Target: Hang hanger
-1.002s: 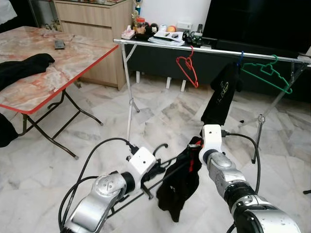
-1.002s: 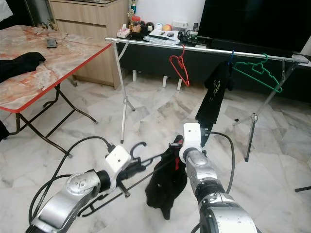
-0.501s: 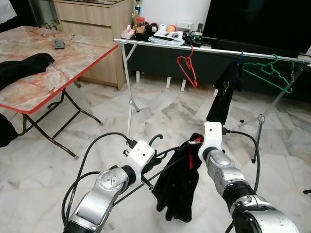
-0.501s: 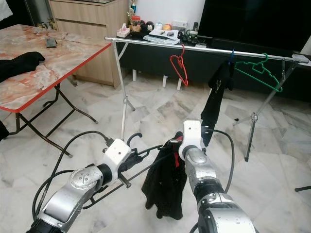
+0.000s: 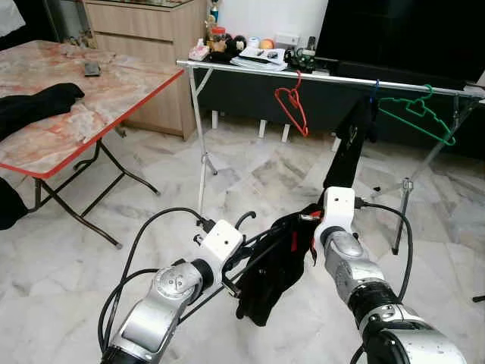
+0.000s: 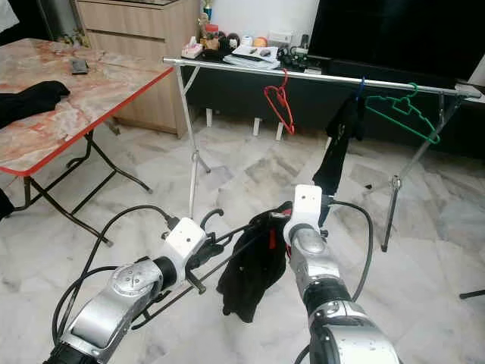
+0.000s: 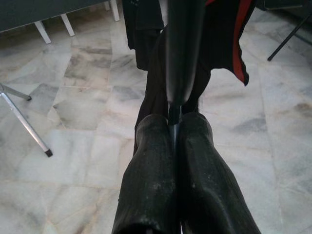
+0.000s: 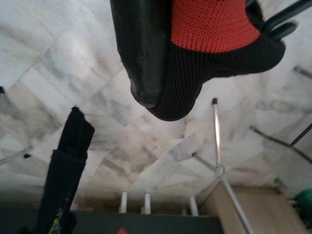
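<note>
My left gripper (image 5: 241,262) is shut on the thin bar of a black hanger (image 5: 244,221), whose hook curls up just above my white wrist. In the left wrist view the fingers (image 7: 151,161) pinch the hanger rod (image 7: 179,53). A black garment with red lining (image 5: 271,274) drapes over the hanger's far end and hangs above the floor. My right gripper (image 5: 307,220) is shut on the garment's top edge; the right wrist view shows one finger (image 8: 141,48) against the red and black knit (image 8: 209,24). The metal clothes rail (image 5: 318,76) stands ahead.
On the rail hang a red hanger (image 5: 292,108), a black garment (image 5: 350,148) and a green hanger (image 5: 418,115). A marble folding table (image 5: 76,114) with black clothes (image 5: 38,102) stands at the left. Behind are a wooden cabinet (image 5: 144,45) and a dark screen (image 5: 402,34).
The right gripper has risen a little, also shifting right. The garment has bunched up higher on the hanger and hangs shorter.
</note>
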### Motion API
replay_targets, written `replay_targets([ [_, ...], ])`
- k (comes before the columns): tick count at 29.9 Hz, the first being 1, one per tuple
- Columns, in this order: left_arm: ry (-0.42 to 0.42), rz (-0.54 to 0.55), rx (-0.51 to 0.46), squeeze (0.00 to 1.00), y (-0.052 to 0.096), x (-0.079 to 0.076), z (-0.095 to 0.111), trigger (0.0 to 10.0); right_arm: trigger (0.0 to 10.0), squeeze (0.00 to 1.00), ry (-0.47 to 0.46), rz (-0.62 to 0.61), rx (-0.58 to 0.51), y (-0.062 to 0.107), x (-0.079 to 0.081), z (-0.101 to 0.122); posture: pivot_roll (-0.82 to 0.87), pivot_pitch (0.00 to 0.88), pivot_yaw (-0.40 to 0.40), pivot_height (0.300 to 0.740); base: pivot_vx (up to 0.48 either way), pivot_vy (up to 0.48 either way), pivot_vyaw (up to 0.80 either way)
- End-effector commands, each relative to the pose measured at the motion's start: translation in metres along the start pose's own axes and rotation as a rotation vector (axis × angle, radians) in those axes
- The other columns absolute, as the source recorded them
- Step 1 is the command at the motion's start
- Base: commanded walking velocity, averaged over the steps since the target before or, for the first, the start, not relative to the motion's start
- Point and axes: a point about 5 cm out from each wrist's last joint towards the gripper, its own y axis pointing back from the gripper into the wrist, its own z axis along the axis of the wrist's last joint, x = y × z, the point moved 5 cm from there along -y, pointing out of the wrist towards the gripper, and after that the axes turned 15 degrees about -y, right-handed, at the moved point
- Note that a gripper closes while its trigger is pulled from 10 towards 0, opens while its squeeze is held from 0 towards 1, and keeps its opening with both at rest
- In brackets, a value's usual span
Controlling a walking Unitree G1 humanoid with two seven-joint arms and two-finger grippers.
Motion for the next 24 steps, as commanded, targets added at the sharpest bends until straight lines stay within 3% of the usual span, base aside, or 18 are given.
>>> replay_targets([
  [1, -0.012, 0.001, 0.006, 0.0, -0.002, 0.0, 0.001, 10.0, 10.0, 0.0, 0.011, 0.038, -0.003, 0.0, 0.008, 0.004, 0.14, 0.044, -0.083, 0.74, 0.0, 0.0, 0.0],
  [7, 0.006, -0.036, -0.066, 0.0, -0.002, -0.007, 0.014, 10.0, 10.0, 0.0, 0.027, 0.128, 0.042, 0.001, 0.024, -0.003, 0.14, 0.044, -0.083, 0.74, 0.0, 0.0, 0.0],
  [13, 0.033, -0.041, -0.107, 0.0, -0.002, -0.008, 0.022, 10.0, 10.0, 0.0, -0.01, 0.152, 0.041, 0.001, 0.03, 0.0, 0.13, 0.044, -0.084, 0.74, 0.0, 0.0, 0.0],
  [24, 0.043, -0.161, -0.138, 0.0, 0.005, -0.025, 0.026, 10.0, 10.0, 0.0, 0.158, 0.16, 0.004, 0.001, 0.012, 0.016, 0.14, 0.045, -0.082, 0.74, 0.0, 0.0, 0.0],
])
